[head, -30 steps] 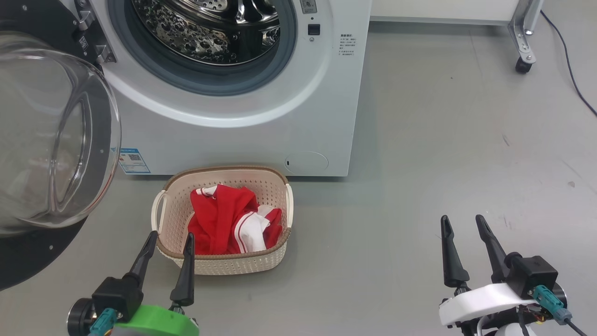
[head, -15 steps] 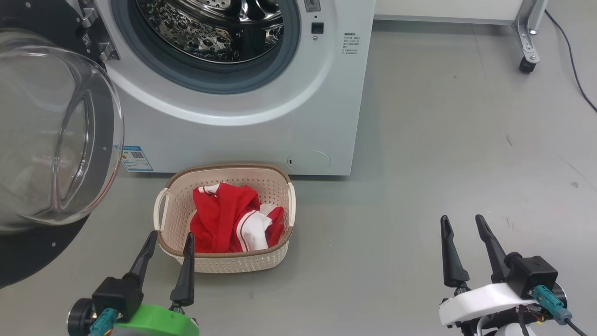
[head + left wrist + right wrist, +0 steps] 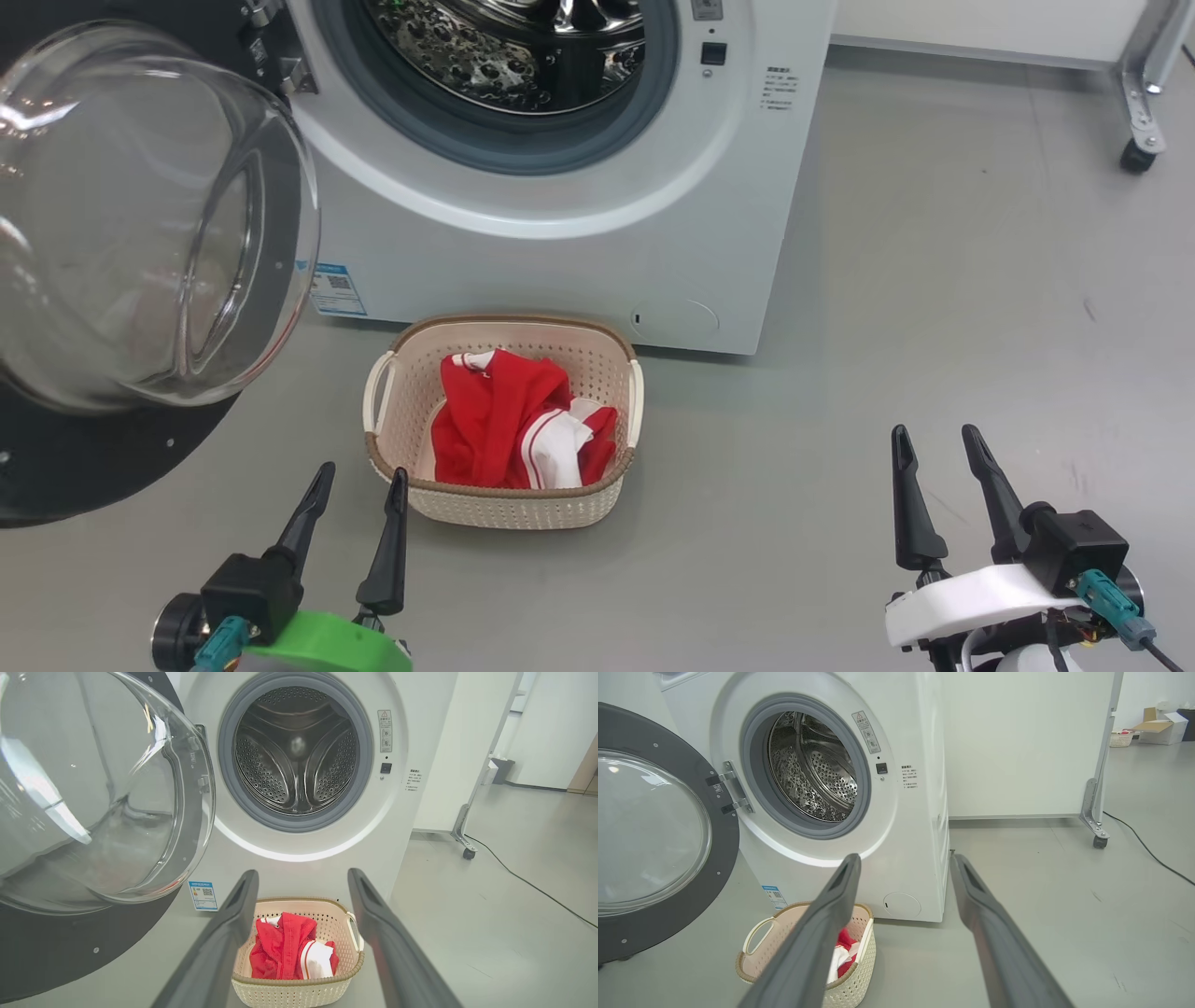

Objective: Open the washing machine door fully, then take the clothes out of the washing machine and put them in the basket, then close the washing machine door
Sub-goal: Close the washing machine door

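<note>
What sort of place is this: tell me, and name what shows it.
Likely a lab or test space staged as a laundry corner, not a home: the washing machine stands on a smooth grey floor, beside a white panel on castors, with a loose cable trailing across it.

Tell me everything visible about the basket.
The basket is small, rounded-rectangular, cream plastic by its look, with perforated walls, a brown woven-look rim and a loop handle at each end. It stands upright on the grey floor just in front of the washing machine, not touching it. Red and white clothes lie bunched inside. The left tool and right tool, both open, hang clear of it.
</note>
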